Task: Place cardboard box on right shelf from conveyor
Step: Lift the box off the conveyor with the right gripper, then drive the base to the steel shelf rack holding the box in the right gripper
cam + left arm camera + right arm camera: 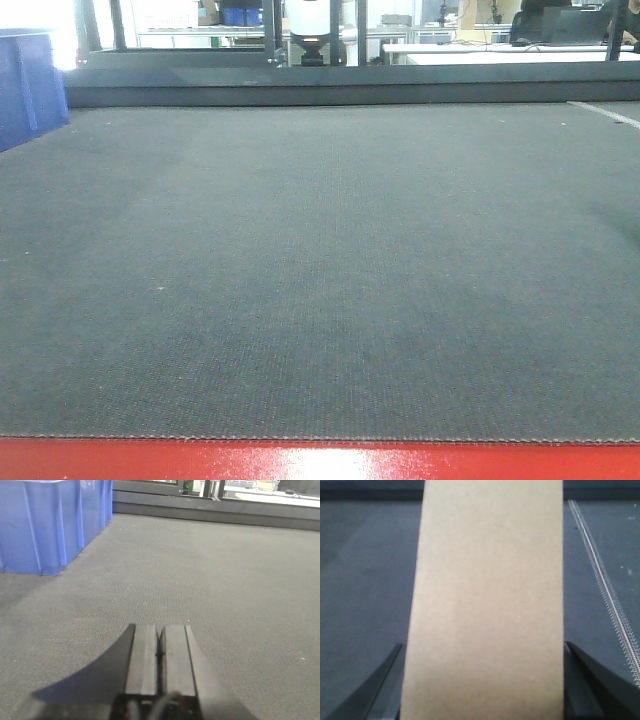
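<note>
Presently, the right gripper (pixel 483 647) was clamped on the box (pixel 485 605), one finger against each side, over the conveyor (pixel 320 280). Whether the box rested on the conveyor could not be told. The left gripper (pixel 160 630) was closed, fingers pressed together, low over the conveyor. A blue bin (pixel 45 525) stood on the conveyor, ahead to its left.

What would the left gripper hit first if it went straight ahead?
Likely the dark rail beyond the conveyor; the left gripper points along its bare surface, with the blue bin off to its left.
</note>
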Robot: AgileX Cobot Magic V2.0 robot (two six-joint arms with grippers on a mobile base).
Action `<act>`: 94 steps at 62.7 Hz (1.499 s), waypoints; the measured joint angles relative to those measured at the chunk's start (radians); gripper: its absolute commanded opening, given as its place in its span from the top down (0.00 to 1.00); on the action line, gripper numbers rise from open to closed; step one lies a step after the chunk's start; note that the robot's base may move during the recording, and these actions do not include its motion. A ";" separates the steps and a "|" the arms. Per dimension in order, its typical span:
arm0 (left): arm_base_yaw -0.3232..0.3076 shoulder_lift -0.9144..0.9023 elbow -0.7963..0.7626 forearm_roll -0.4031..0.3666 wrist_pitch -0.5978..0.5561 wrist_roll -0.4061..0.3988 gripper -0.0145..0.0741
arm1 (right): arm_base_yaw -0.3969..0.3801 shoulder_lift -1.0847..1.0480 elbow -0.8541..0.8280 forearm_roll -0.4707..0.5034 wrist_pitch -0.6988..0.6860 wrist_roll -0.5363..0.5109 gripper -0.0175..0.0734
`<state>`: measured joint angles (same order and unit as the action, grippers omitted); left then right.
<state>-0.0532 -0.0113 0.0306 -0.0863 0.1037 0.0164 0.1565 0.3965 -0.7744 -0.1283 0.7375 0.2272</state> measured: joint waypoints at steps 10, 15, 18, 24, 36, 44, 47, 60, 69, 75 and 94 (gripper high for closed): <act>0.000 0.000 0.000 0.000 0.000 0.000 0.97 | 0.000 -0.022 0.000 0.000 0.002 0.000 0.56; 0.000 0.000 0.000 0.000 0.000 0.000 0.97 | 0.000 -0.022 0.000 0.000 0.004 0.000 0.56; 0.000 0.000 0.000 0.000 0.000 0.000 0.97 | 0.000 -0.022 0.000 0.000 0.004 -0.002 0.56; 0.000 0.000 0.000 0.000 0.000 0.000 0.97 | 0.000 -0.022 0.000 0.000 0.004 -0.002 0.56; 0.000 0.000 0.000 0.000 0.000 0.000 0.97 | 0.000 -0.022 0.000 0.000 0.004 -0.002 0.56; 0.000 0.000 0.000 0.000 0.000 0.000 0.97 | 0.000 -0.022 0.000 0.000 0.004 -0.002 0.56; 0.000 0.000 0.000 0.000 0.000 0.000 0.97 | 0.000 -0.022 0.000 0.000 0.004 -0.002 0.56; 0.000 0.000 0.000 0.000 0.000 0.000 0.97 | 0.000 -0.022 0.000 0.000 0.004 -0.002 0.56; 0.000 0.000 0.000 0.000 0.000 0.000 0.97 | 0.000 -0.022 0.000 0.000 0.004 -0.002 0.56; 0.000 0.000 0.000 0.000 0.000 0.000 0.97 | 0.000 -0.022 0.001 0.000 0.004 -0.002 0.56; 0.000 0.000 0.000 0.000 0.000 0.000 0.97 | 0.000 -0.022 0.001 0.002 0.004 -0.002 0.56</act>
<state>-0.0532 -0.0113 0.0306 -0.0863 0.1037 0.0164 0.1565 0.3745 -0.7736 -0.1267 0.7413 0.2250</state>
